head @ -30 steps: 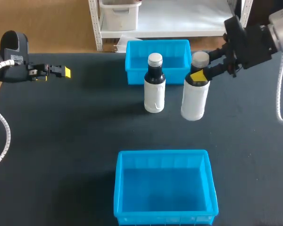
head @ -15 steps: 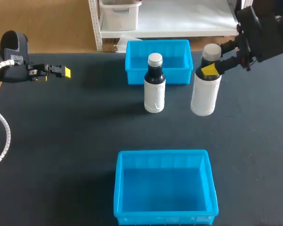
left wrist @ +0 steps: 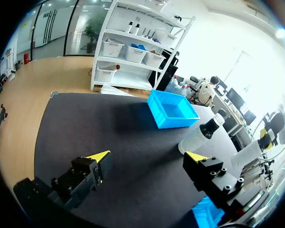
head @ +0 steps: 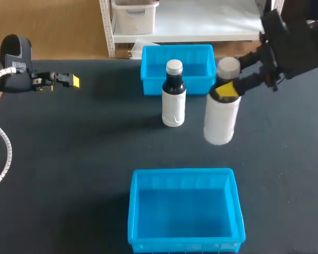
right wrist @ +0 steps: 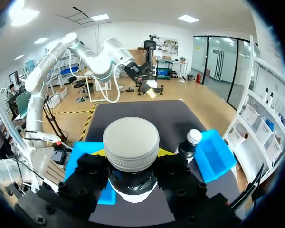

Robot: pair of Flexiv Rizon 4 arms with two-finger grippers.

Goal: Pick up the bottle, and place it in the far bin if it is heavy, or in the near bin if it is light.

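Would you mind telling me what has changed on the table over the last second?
The right gripper, shut on the white bottle throughout, carried it to the right and toward the far side, then brought it back left and nearer, close to where it began. The left gripper, the dark-necked bottle, the far bin and the near bin stayed put.

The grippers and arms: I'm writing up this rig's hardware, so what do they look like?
Both the left gripper and the right gripper are black and blocky, with two fingers ending in bright yellow wedge tips. A white ribbed cable hangs off each arm.
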